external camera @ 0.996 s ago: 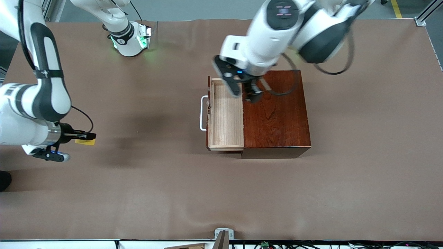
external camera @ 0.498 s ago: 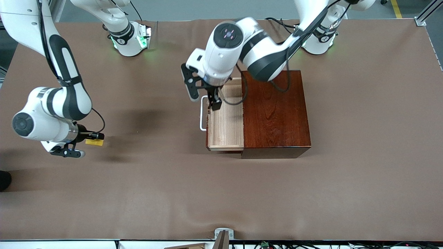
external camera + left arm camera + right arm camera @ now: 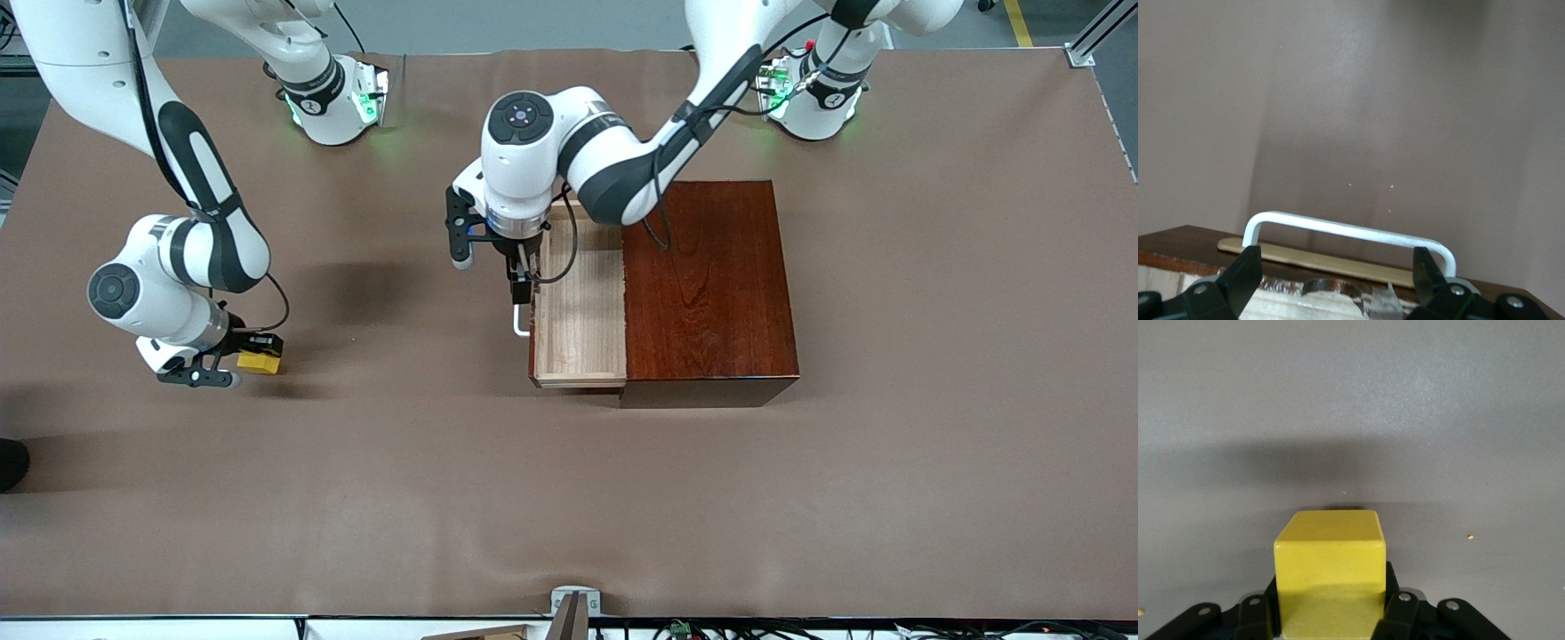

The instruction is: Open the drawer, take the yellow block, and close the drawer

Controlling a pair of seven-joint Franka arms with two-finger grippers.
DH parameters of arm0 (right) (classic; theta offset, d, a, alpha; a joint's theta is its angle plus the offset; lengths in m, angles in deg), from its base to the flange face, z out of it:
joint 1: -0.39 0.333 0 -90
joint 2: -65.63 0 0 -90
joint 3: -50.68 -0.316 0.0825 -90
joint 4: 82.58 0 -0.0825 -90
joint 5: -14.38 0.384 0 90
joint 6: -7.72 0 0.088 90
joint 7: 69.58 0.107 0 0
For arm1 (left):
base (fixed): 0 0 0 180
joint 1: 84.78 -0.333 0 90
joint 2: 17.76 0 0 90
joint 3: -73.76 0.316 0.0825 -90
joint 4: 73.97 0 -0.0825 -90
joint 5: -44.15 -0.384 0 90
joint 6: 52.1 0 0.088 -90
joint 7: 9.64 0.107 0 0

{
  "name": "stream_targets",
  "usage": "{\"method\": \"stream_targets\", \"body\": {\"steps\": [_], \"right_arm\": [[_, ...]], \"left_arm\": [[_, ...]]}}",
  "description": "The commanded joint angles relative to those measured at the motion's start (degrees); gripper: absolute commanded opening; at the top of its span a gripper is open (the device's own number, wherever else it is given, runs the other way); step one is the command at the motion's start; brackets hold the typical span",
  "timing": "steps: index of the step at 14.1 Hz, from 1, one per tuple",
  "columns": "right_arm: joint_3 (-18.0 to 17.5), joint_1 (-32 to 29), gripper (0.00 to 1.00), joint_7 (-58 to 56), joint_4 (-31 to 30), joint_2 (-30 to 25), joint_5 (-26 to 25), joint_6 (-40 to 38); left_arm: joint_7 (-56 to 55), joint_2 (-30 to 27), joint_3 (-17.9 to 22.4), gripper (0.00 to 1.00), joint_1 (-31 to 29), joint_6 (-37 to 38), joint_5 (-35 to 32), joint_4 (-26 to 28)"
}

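The right end effector is clamped on the small matte bright-yellow block, low over the brown-covered desk toward the right arm's end. The left end effector hangs with fingers apart, by the white U-shaped bar handle of the pulled-out pale wooden drawer, which juts from the glossy mahogany-coloured box. The left arm reaches in, elbow bent, wrist pointing down.
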Motion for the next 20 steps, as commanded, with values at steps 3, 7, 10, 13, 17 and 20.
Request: {"method": "stream_targets", "body": {"steps": [3, 7, 10, 13, 17, 20], "right_arm": [[-0.8, -1.1, 0.33, -0.5, -0.7, -0.3, 0.0, 1.0], [-0.9, -1.4, 1.00, -0.2, -0.6, -0.2, 0.2, 1.9], [-0.9, -1.6, 1.00, -0.4, -0.6, -0.2, 0.2, 1.9], [-0.9, -1.6, 1.00, -0.4, -0.2, -0.2, 0.2, 1.5], [-0.9, -1.5, 1.00, -0.2, 0.4, -0.9, 0.2, 0.7], [-0.9, -1.4, 1.00, -0.2, 3.9, -1.7, 0.2, -5.7]], "left_arm": [[7.7, 3.4, 1.4, 1.00, -0.1, -2.9, -1.1, -2.0], [8.7, 3.8, 1.3, 1.00, 0.0, -3.0, -0.8, -1.9], [8.6, 3.3, 1.3, 1.00, -0.2, -2.2, 0.8, -1.7], [8.7, 3.0, 1.2, 1.00, -1.9, -0.7, 3.1, -1.6], [8.7, 2.4, 0.7, 1.00, -2.3, 2.9, 3.1, -1.6], [12.3, 1.6, 0.8, 1.00, -2.4, 5.6, 2.6, -1.6]]}}
